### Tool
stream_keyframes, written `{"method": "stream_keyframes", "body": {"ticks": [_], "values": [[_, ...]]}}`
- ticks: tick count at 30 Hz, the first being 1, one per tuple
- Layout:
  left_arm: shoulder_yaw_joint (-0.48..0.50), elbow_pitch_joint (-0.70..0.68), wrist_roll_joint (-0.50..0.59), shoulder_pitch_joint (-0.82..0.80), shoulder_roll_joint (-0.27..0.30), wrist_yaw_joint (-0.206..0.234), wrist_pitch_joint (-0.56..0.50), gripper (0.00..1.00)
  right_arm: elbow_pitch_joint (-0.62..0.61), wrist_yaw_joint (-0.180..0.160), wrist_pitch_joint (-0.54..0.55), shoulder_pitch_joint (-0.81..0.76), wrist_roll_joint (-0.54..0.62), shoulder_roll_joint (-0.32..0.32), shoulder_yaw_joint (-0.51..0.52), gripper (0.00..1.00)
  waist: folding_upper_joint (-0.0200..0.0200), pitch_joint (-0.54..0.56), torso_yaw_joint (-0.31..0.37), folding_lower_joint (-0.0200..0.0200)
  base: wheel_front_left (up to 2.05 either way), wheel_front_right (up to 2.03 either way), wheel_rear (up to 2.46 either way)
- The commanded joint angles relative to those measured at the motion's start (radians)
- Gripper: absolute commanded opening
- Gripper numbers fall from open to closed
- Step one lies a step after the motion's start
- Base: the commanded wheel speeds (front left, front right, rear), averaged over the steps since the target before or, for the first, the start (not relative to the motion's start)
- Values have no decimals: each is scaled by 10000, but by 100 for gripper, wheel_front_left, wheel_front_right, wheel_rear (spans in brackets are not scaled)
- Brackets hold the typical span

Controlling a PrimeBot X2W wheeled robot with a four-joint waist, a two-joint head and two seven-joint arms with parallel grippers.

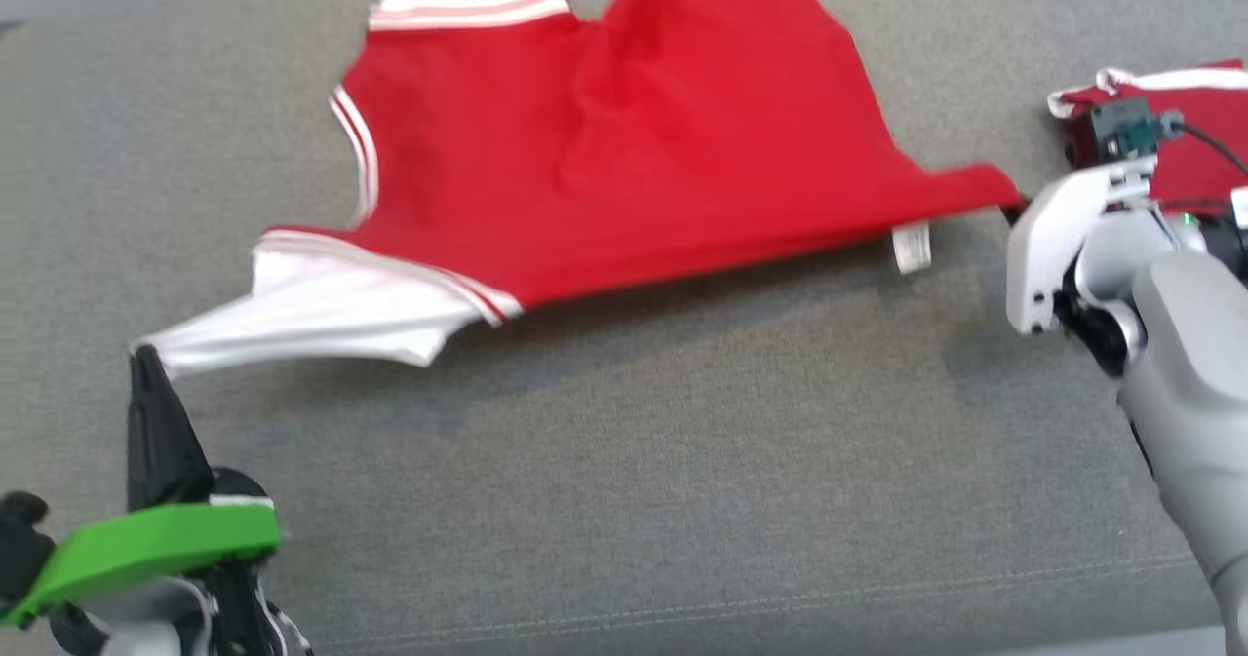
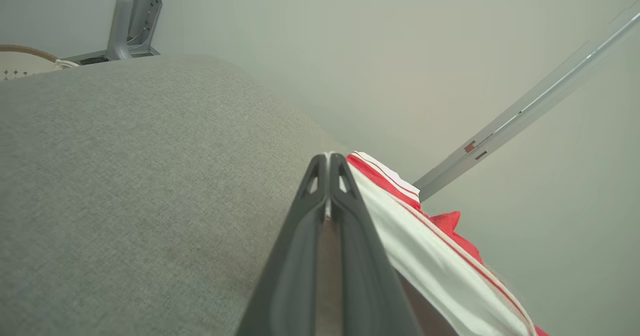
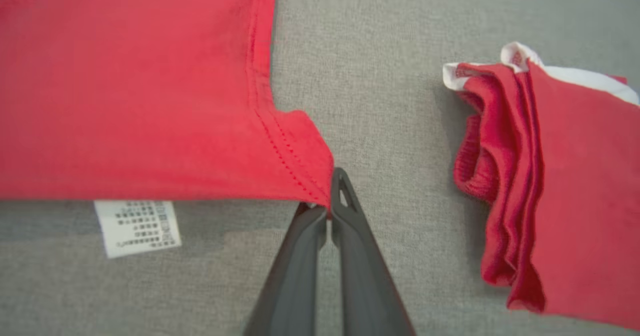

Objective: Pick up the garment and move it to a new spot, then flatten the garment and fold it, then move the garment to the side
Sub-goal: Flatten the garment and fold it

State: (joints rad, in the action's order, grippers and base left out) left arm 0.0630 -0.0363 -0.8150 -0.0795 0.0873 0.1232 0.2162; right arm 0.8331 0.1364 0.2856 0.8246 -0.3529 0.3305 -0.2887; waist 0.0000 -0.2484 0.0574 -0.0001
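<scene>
The red fabric garment with white sleeves [image 1: 624, 149] stretches taut: left gripper [image 1: 143, 356] pinches its sleeve at eight o'clock, right gripper [image 3: 327, 210] its hem at three.

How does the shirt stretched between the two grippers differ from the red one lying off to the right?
The stretched shirt is opened out wide; the folded shirt is a compact stack of layers. The stretched shirt is pinched at a white sleeve by the left gripper and at a red hem corner by the right gripper; the folded shirt lies free, touched by neither. Both are red with white trim.
</scene>
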Motion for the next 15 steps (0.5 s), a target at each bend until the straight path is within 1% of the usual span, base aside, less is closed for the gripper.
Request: {"method": "stream_keyframes", "body": {"ticks": [1, 6, 10, 13, 14, 15], "values": [[191, -53, -65, 311, 66, 165, 147, 0, -25, -105, 257, -419, -13, 304, 195, 0, 0, 996, -384, 1, 0, 0, 0], [-165, -110, 4, 1049, -132, 261, 234, 0, -967, -102, 1498, -1818, -260, 235, 771, 0, 0, 1552, -464, 1, 0, 0, 0], [-469, -128, 495, 1548, -58, 481, 197, 0, -2041, -99, 2547, -3008, -169, 318, 1304, 0, 0, 1893, -489, 1, 0, 0, 0], [-854, -183, 1119, 1933, 234, 717, 10, 0, -3104, -79, 3272, -3943, -68, 286, 1814, 0, 0, 2036, -483, 1, 0, 0, 0], [-1104, -207, 1413, 2183, 352, 878, -209, 0, -3847, -78, 3698, -4557, 44, 156, 2150, 0, 0, 2100, -480, 1, 0, 0, 0], [-1241, -218, 1632, 2291, 464, 961, -319, 0, -4179, -76, 3954, -4879, 74, 52, 2330, 0, 0, 2120, -480, 1, 0, 0, 0]]}}
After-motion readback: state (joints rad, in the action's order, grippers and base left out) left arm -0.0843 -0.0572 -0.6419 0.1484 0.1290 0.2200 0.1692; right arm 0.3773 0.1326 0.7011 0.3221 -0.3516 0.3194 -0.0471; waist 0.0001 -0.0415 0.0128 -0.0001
